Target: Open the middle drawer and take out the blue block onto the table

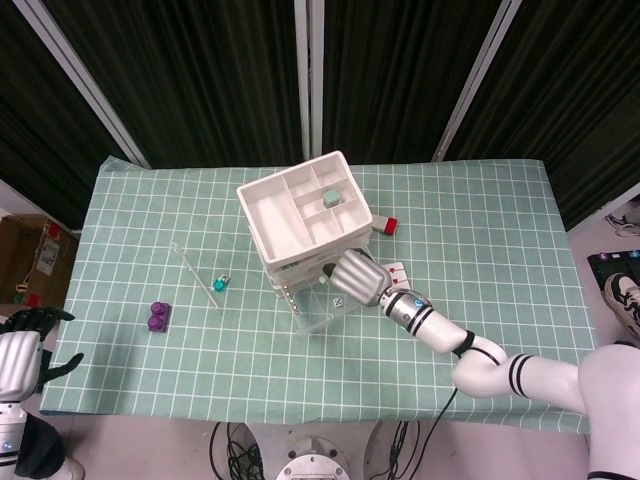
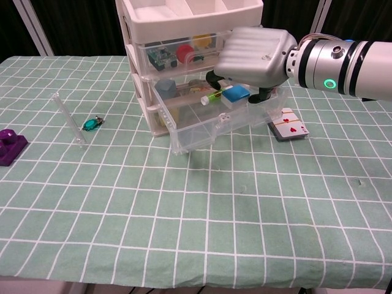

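Only the chest view shows the blue block [image 2: 235, 94] under the right hand [image 2: 256, 54].

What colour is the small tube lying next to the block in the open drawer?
Green and white; the tube shows best in the chest view.

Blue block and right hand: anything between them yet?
Nothing that shows. In the chest view the right hand hangs over the open middle drawer, fingers flanking the blue block; whether they touch it, I cannot tell.

Right hand [image 2: 257, 54] palm-down, fingers [image 2: 211, 79] curled; left hand [image 1: 22, 350] idle.
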Motion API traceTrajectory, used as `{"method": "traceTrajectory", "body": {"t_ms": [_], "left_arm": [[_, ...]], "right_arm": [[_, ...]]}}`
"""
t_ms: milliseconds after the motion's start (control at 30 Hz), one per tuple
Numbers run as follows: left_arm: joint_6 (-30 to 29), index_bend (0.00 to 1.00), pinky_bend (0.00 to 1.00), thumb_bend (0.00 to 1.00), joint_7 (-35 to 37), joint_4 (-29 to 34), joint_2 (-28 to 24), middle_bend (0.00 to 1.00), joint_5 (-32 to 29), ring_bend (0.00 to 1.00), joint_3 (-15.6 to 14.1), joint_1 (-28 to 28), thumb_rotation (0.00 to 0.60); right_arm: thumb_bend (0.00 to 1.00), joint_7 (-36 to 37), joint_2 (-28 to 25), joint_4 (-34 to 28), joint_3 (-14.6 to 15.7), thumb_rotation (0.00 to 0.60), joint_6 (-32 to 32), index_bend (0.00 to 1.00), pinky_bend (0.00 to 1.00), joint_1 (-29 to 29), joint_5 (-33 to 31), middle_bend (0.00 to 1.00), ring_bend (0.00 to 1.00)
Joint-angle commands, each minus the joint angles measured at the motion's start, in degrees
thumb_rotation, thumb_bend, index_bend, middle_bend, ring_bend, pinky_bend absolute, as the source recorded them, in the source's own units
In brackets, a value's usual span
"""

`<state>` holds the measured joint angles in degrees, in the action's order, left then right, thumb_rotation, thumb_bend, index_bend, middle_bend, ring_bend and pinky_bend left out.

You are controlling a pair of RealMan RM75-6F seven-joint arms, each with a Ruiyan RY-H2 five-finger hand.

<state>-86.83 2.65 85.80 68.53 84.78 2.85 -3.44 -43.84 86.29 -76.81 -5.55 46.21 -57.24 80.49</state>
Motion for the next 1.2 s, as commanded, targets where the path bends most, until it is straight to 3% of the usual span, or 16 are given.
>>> {"method": "traceTrajectory", "body": {"t_ms": [33,200,300,500,833,1100,1200], "left_arm": [[-0.1,0.35,0.23,0.13,0.1,-0.1,0.0,0.31,0.0,0.24,0.0,0.1,0.6],[-0.3,0.35,0.23,0.13,0.5,-0.3,0.0,0.31,0.0,0.24,0.1,0.2,0.6],[-0.4,0.35,0.23,0.13,0.6,-0.5,0.1,0.31,0.1,0.24,0.0,0.2,0.6],[-0.6,0.35,0.23,0.13,0.8,-0.7,0.1,0.31,0.4,0.24,0.1,0.2,0.6],[-0.1,0.35,0.23,0.13,0.7,-0.6,-0.1,0.32,0.6,0.24,0.5,-0.4,0.6],[-0.1,0.35,0.23,0.13,0.0,0.2,-0.7,0.31,0.9,0.24,0.8,-1.0,0.6],[-0.3,0.35,0.23,0.13,-0.5,0.9,-0.9,0.31,1.3,0.24,0.8,-1.1,0.6]], "right_arm": [[0.2,1.2,0.4,0.3,-0.3,0.6,-0.6,0.36,1.0,-0.2,-0.7,0.95,1.0],[0.24,2.6,0.7,0.4,-0.4,0.6,-0.6,0.4,1.0,-0.3,-1.0,0.95,1.0],[0.3,3.2,0.8,0.5,-0.3,0.6,0.1,0.46,1.0,-0.1,-0.4,0.95,1.0],[0.33,6.4,0.5,-0.2,-0.5,0.6,3.8,0.58,1.0,0.9,1.6,0.95,1.0],[0.34,13.2,-4.5,-6.3,-0.9,0.6,12.8,0.6,1.0,5.1,5.7,0.95,1.0],[0.34,16.7,-10.2,-11.6,0.8,0.6,21.7,0.61,1.0,10.3,11.5,0.95,1.0],[0.34,18.5,-12.6,-14.7,2.8,0.6,25.8,0.61,1.0,13.0,15.3,0.95,1.0]]}}
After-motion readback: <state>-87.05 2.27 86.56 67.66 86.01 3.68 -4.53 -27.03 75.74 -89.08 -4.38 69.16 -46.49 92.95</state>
